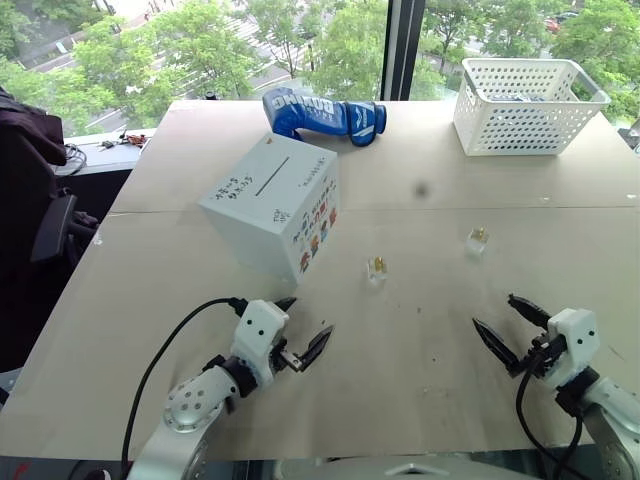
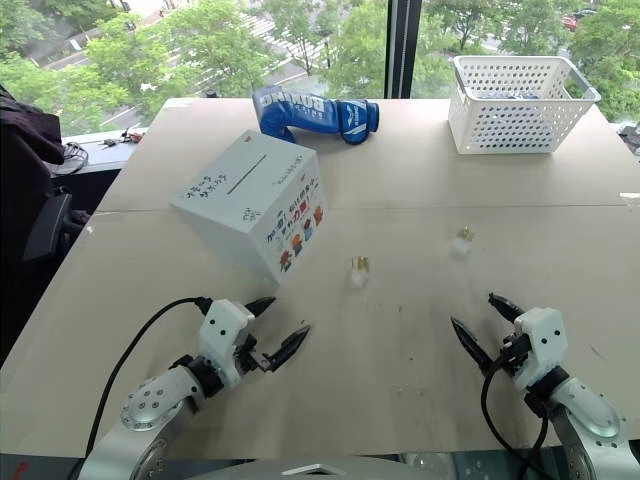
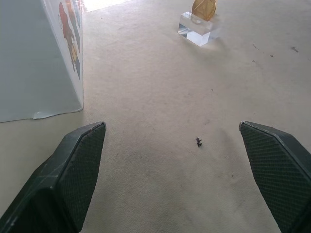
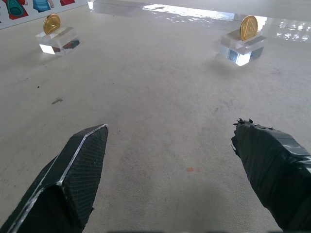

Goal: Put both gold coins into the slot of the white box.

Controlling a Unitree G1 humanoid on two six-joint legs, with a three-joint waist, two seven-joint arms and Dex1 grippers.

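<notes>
The white box (image 1: 270,205) stands on the table at the left, tilted cornerwise, with the slot (image 1: 272,174) on its top face. Two gold coins stand upright, each on a small clear block: one (image 1: 377,264) mid-table just right of the box, the other (image 1: 479,236) further right. The right wrist view shows both coins (image 4: 51,23) (image 4: 249,27); the left wrist view shows the nearer coin (image 3: 204,7) and the box wall (image 3: 39,58). My left gripper (image 1: 305,322) hangs open, empty, in front of the box. My right gripper (image 1: 495,312) is open and empty, short of the coins.
A blue boxing glove (image 1: 325,115) lies behind the box. A white perforated basket (image 1: 525,105) stands at the far right corner. A dark chair (image 1: 45,215) sits off the table's left edge. A seam (image 1: 450,207) runs across the tabletop.
</notes>
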